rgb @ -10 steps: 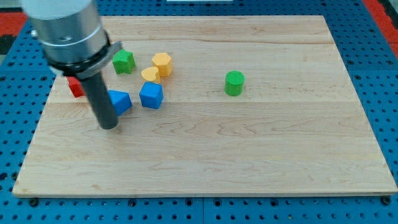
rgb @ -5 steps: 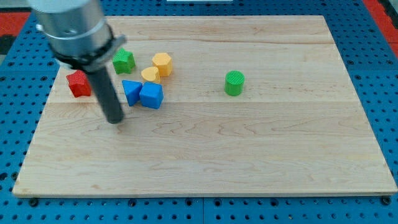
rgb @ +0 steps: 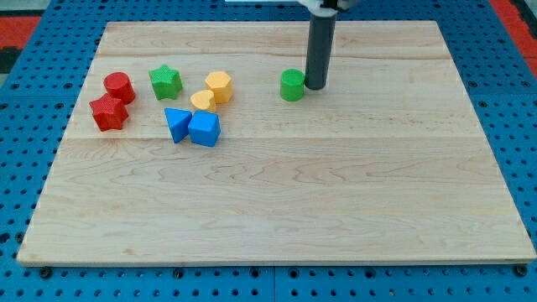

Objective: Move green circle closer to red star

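The green circle (rgb: 292,85) stands on the wooden board, right of centre near the view's top. My tip (rgb: 316,85) is right against its right side, touching or nearly so. The red star (rgb: 108,112) lies far off at the view's left, just below a red circle (rgb: 119,85).
Between the green circle and the red star lie a green star (rgb: 165,81), a yellow hexagon (rgb: 218,85), a yellow half-round block (rgb: 202,101), a blue triangle (rgb: 176,123) and a blue cube-like block (rgb: 204,129). The board's rim (rgb: 268,262) runs along the view's bottom.
My rod has jumped from the left cluster to the green circle's right side. The green circle has slid left and towards the view's top. The red circle now shows.
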Robot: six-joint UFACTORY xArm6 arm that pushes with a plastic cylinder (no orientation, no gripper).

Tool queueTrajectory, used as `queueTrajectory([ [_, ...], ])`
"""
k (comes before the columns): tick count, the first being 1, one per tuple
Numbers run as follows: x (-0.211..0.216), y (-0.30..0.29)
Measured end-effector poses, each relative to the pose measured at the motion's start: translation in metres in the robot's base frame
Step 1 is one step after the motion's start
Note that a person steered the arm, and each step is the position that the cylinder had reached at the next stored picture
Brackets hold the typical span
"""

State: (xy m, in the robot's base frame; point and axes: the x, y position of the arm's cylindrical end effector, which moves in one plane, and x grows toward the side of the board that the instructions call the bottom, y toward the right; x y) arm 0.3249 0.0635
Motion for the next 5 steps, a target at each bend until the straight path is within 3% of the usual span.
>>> queueTrajectory([
  [1, -0.014, -0.034],
  [3, -0.028, 0.012],
  [5, -0.032, 0.016],
])
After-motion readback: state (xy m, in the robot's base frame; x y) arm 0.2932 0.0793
